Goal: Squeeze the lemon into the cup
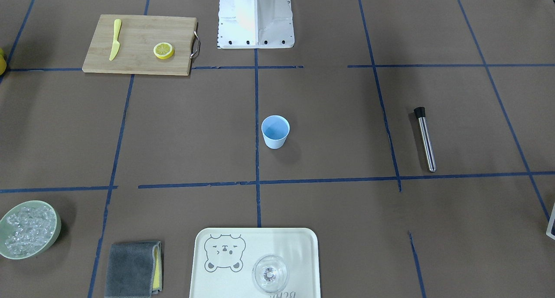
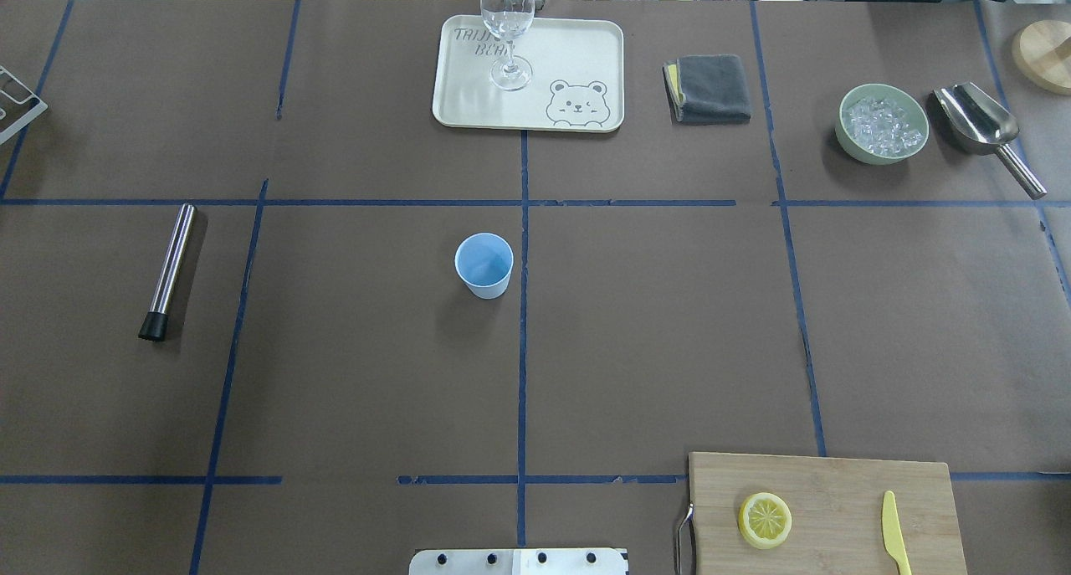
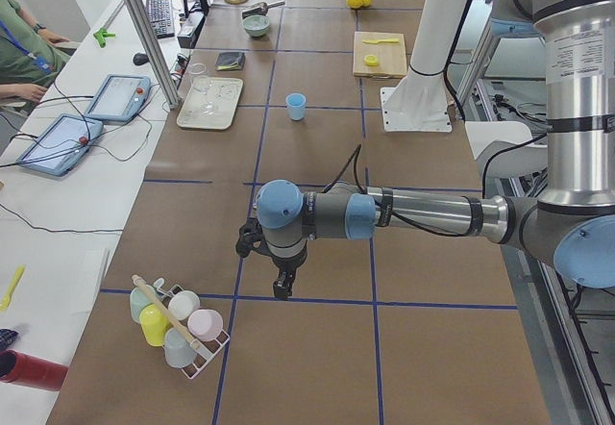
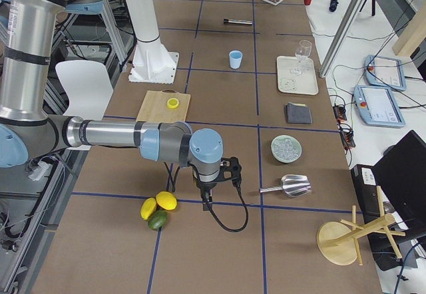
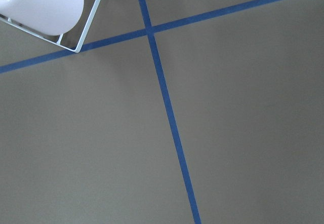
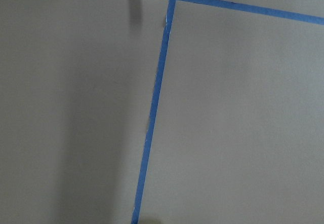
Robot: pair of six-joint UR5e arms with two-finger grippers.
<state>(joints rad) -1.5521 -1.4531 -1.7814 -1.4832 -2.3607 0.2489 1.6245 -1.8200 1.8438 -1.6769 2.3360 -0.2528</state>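
The lemon slice (image 2: 765,520) lies flat on a bamboo cutting board (image 2: 837,483) at the table's near right; it also shows in the front view (image 1: 164,50). The pale blue cup (image 2: 484,264) stands upright near the table's middle, also in the front view (image 1: 275,132). Neither gripper shows in the overhead or front view. My left gripper (image 3: 279,286) hangs over the table's left end, far from the cup. My right gripper (image 4: 205,201) hangs over the right end near whole lemons. I cannot tell whether either is open or shut.
A yellow plastic knife (image 2: 895,533) lies on the board. A steel muddler (image 2: 167,271) lies at the left. A bear tray (image 2: 586,64) bears a clear glass (image 2: 507,23). A grey cloth (image 2: 711,88), a green bowl of ice (image 2: 882,124) and a metal scoop (image 2: 983,123) stand far right. A cup rack (image 3: 178,334) stands by my left gripper.
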